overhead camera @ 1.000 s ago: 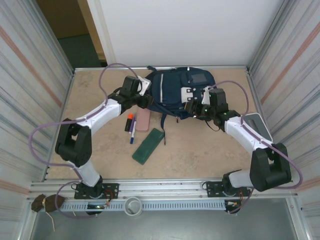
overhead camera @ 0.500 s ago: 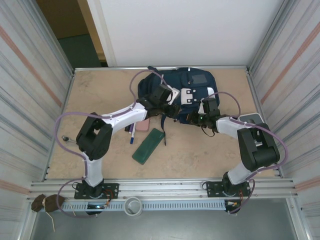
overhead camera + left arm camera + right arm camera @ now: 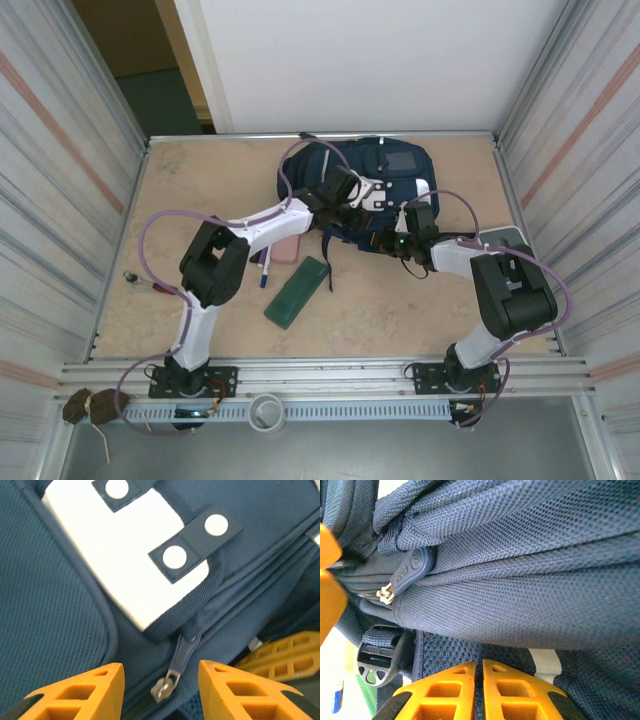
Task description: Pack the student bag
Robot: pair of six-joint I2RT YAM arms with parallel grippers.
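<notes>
Student bag (image 3: 402, 178) near pens (image 3: 264, 268), green case (image 3: 297, 291)

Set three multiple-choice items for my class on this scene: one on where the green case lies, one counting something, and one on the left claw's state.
1. Relative to the student bag, where is the green case?
A on top of it
B on the table, nearer the arm bases
C behind it, against the far wall

2. In the left wrist view, how many round white dots show at the white patch?
A two
B three
C five

3. The left claw is:
A shut on a pen
B shut on a strap
C open, with the zipper pull between its fingers

Answers:
1. B, the case lies on bare table on the near side of the bag.
2. B, three dots are visible.
3. C, a gap separates the fingers either side of the pull.
</notes>
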